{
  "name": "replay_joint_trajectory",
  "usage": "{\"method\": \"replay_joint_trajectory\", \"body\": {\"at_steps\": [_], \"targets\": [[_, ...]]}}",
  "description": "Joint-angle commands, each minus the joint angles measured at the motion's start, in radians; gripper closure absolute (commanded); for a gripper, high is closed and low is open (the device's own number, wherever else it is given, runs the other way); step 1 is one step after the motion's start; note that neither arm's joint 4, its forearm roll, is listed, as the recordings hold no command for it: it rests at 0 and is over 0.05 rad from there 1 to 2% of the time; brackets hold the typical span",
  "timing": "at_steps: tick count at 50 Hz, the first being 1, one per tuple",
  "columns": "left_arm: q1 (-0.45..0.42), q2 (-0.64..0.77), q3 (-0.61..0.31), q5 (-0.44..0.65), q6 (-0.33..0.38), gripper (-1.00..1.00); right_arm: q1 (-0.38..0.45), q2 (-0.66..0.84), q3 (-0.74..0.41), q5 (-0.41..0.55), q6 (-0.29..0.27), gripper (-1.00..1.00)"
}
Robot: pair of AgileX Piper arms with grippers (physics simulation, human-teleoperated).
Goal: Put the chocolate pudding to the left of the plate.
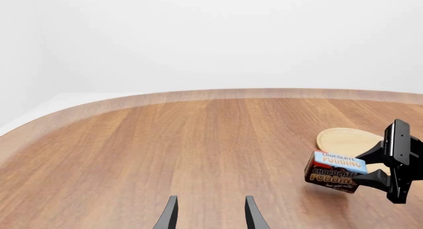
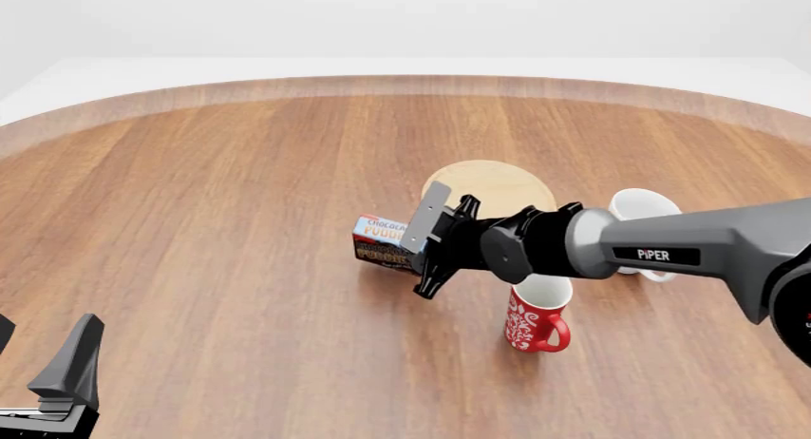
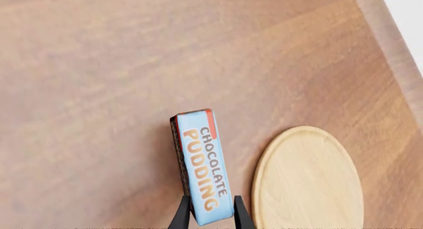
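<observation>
two jaws: right gripper (image 2: 408, 256) clamps chocolate pudding (image 2: 380, 242) beside plate (image 2: 497, 187) left rim; left gripper (image 2: 45, 363) parted.

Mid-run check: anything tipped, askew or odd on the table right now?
Only the small brown-and-blue chocolate pudding carton: it hangs tilted in the right gripper, jaws shut on it, left of the round light-wood plate. The red mug and white mug stand upright.
</observation>
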Motion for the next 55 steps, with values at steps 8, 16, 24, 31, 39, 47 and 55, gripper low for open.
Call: {"method": "replay_joint_trajectory", "body": {"at_steps": [8,16,24,31,39,47,55], "targets": [[0.000,0.000,0.000,0.000,0.000,-1.00,0.022,-0.059,0.022,0.005,0.036,1.00],[0.000,0.000,0.000,0.000,0.000,-1.00,0.022,-0.089,-0.018,0.040,0.040,1.00],[0.000,0.000,0.000,0.000,0.000,-1.00,0.022,-0.087,-0.091,0.095,0.031,1.00],[0.000,0.000,0.000,0.000,0.000,-1.00,0.019,-0.069,-0.182,0.157,0.039,1.00],[0.000,0.000,0.000,0.000,0.000,-1.00,0.020,-0.004,-0.295,0.213,0.045,1.00],[0.000,0.000,0.000,0.000,0.000,-1.00,0.000,0.079,-0.393,0.234,0.041,1.00],[0.000,0.000,0.000,0.000,0.000,-1.00,-0.004,0.156,-0.468,0.252,0.040,1.00]]}}
